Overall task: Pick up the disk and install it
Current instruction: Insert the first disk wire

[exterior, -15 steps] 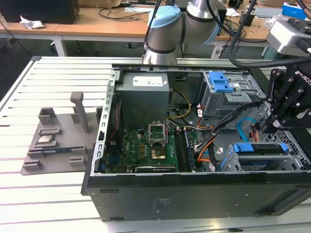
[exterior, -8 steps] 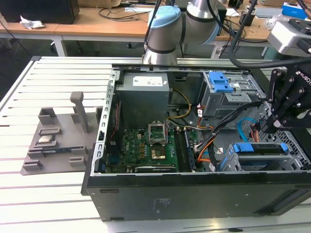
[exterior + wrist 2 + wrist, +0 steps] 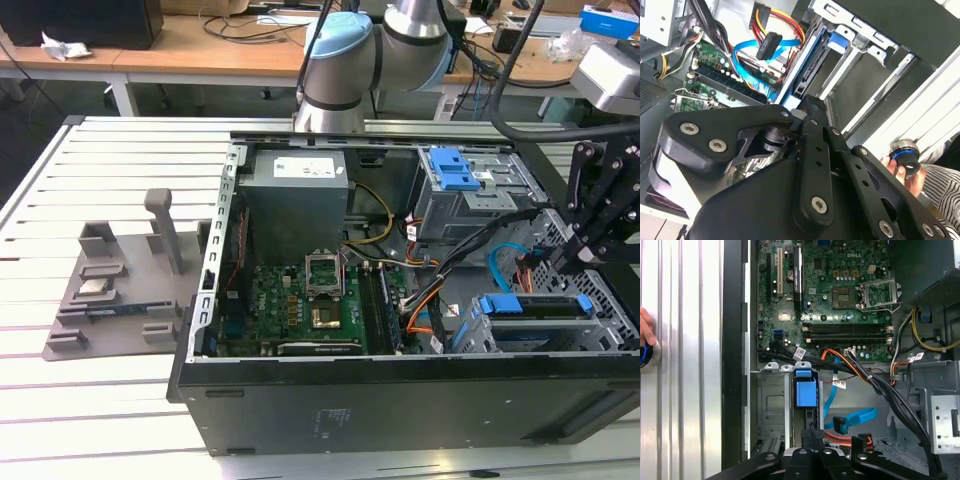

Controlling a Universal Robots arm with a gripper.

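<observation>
Black linkage bars converge on the pincer (image 3: 812, 434), and its fingers are drawn together at the tip with nothing visibly caught between them. It hangs right at the mouth of the grey metal drive cage (image 3: 771, 405). Directly ahead of the tip sits the disk (image 3: 805, 392): it stands on edge in the cage slot, its blue carrier bracket facing the pincer. Whether the tip is actually touching the bracket I cannot tell, but it is just beside it.

In the second wrist view the same blue bracket edge runs alongside the cage wall, just past the tip.

Moving outward, a bright blue flat cable (image 3: 855, 417) loops close beside the pincer on the case floor, with orange wires (image 3: 840, 437) tucked under it. A thick bundle of black cables (image 3: 880, 385) sweeps past a little farther off. Beyond the cage lies the green motherboard (image 3: 840, 290), its empty processor socket open to view.

In the exterior view a second cage with a blue latch (image 3: 450, 168) stands near the arm, behind the pincer's cage. The grey power supply (image 3: 297, 190) sits farther away across the case.

Outside the case wall, on the slatted metal desk (image 3: 685, 365), a person's hand (image 3: 645, 327) rests on a blue-ringed knob (image 3: 644, 354), apart from the pincer. Well away across the desk sits a grey fixture tray (image 3: 110, 290).
</observation>
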